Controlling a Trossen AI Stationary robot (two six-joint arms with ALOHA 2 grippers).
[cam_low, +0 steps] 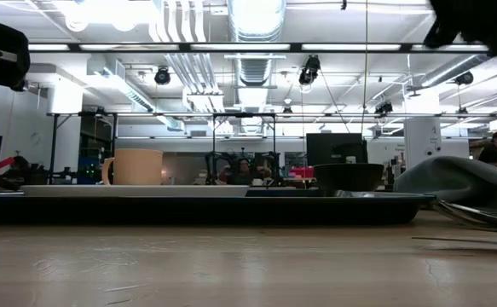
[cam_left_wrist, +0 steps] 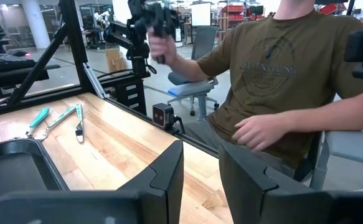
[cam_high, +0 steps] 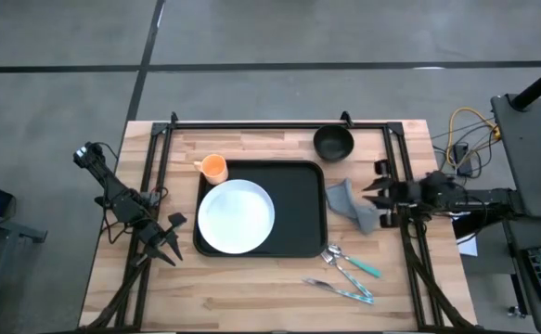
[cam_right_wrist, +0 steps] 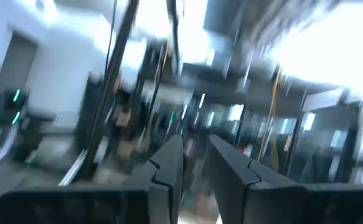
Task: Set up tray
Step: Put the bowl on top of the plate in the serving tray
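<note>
— High view first: what's on the left?
— Left gripper [cam_high: 166,239], fingers a narrow gap apart, holding nothing, just beside the tray [cam_high: 302,209].
— And the tray?
— Mid-table, white plate [cam_high: 237,216] on its left part.
— Right side?
— Grey cloth [cam_high: 354,205], then the right gripper [cam_high: 379,192], narrowly parted, empty.

grey floor [cam_high: 279,32] | ceiling ducts [cam_low: 252,21] | possibly office chair [cam_left_wrist: 197,56]
</note>
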